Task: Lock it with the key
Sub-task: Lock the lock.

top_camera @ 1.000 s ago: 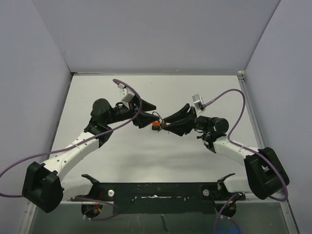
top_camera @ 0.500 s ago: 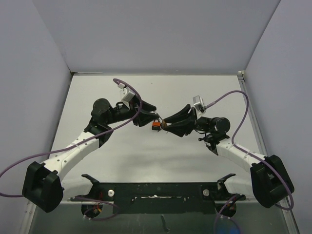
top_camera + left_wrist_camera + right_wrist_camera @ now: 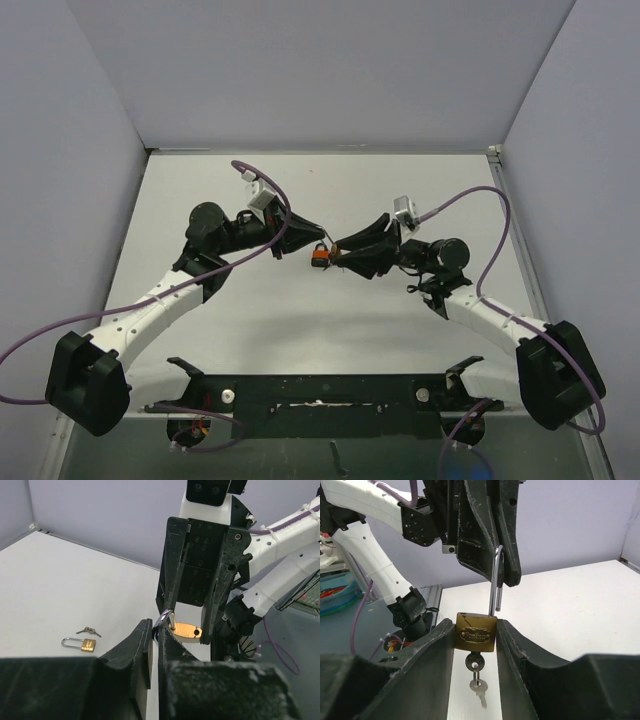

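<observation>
A brass padlock is pinched by its sides in my right gripper, held above the table. Its steel shackle stands raised, the short leg out of the body. A key sits in the keyhole underneath, and a second key dangles from it on a ring. My left gripper is shut on the top of the shackle, opposite the right gripper. In the top view the two grippers meet at the padlock over the middle of the table.
A second small brass padlock with a closed shackle lies on the white table, a pair of keys beside it. Grey walls enclose the table. A black frame runs along the near edge.
My left gripper has closed onto the shackle, where before its fingers stood apart. The right arm shifted slightly with the padlock still in its grip.
</observation>
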